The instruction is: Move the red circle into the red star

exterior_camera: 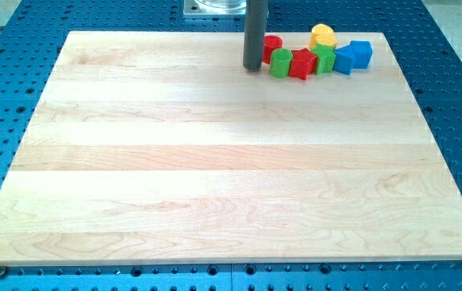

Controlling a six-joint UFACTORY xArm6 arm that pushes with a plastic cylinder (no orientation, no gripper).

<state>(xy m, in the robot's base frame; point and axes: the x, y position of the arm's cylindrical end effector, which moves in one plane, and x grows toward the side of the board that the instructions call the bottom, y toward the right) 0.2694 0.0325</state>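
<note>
The red circle (273, 45) sits near the view's top, partly hidden behind my rod. The red star (302, 63) lies just right and below it, with a green circle (281, 63) between them at the star's left side. My tip (253, 68) rests on the board just left of the green circle and below-left of the red circle, close to both.
A green block (323, 58), a yellow block (322, 35) and two blue blocks (354, 56) cluster right of the red star. The wooden board (215, 162) lies on a blue perforated table (5, 73). The cluster lies near the board's top edge.
</note>
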